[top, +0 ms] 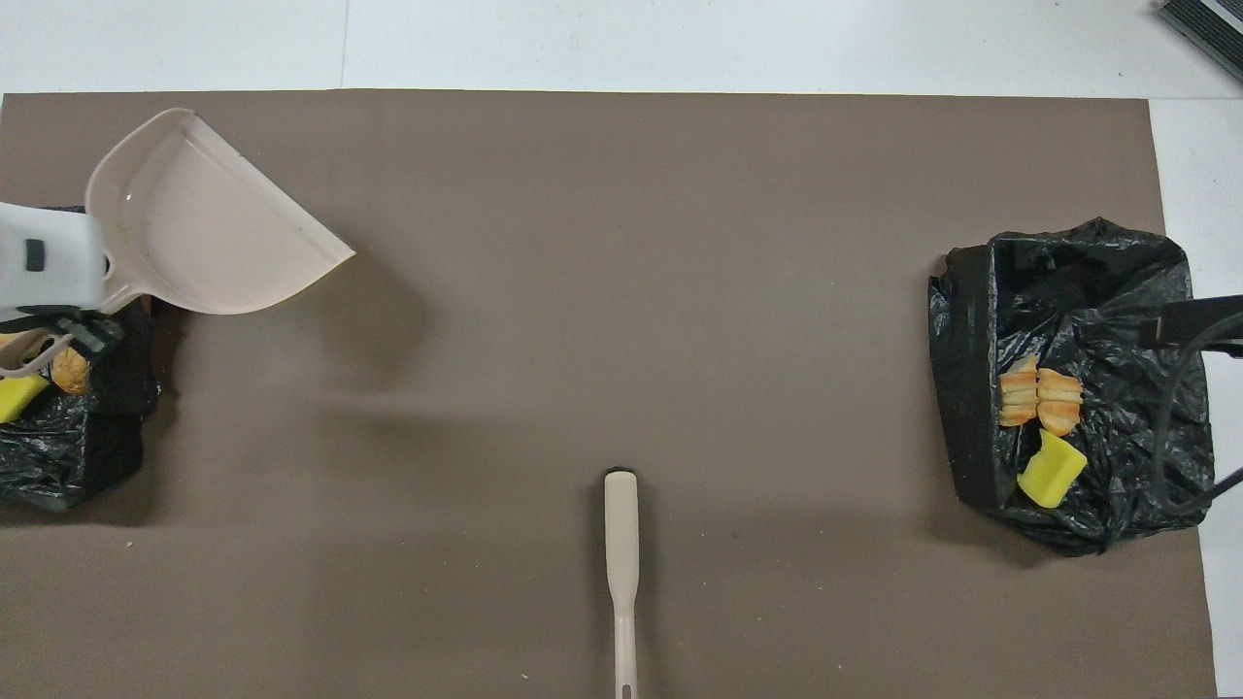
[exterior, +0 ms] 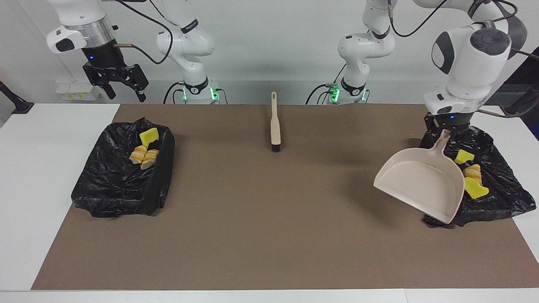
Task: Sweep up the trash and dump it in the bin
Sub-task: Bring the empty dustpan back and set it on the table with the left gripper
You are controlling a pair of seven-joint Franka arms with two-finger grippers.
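My left gripper (exterior: 443, 131) is shut on the handle of the beige dustpan (exterior: 421, 185). It holds the pan tilted and empty over the edge of the black-bagged bin (exterior: 501, 202) at the left arm's end. In that bin lie yellow sponge chunks (exterior: 464, 157) and a tan bread lump (exterior: 473, 172). The pan (top: 204, 233) and this bin (top: 58, 456) also show in the overhead view. My right gripper (exterior: 124, 93) is open and empty, raised over the table near the second black-bagged bin (exterior: 105, 198), which holds a yellow sponge (exterior: 149, 136) and bread lumps (exterior: 144, 156).
A beige hand brush (exterior: 275, 122) lies on the brown mat (exterior: 269, 219) midway between the bins, near the robots, with its dark bristles pointing away from them. It also shows in the overhead view (top: 621, 553). White table borders the mat.
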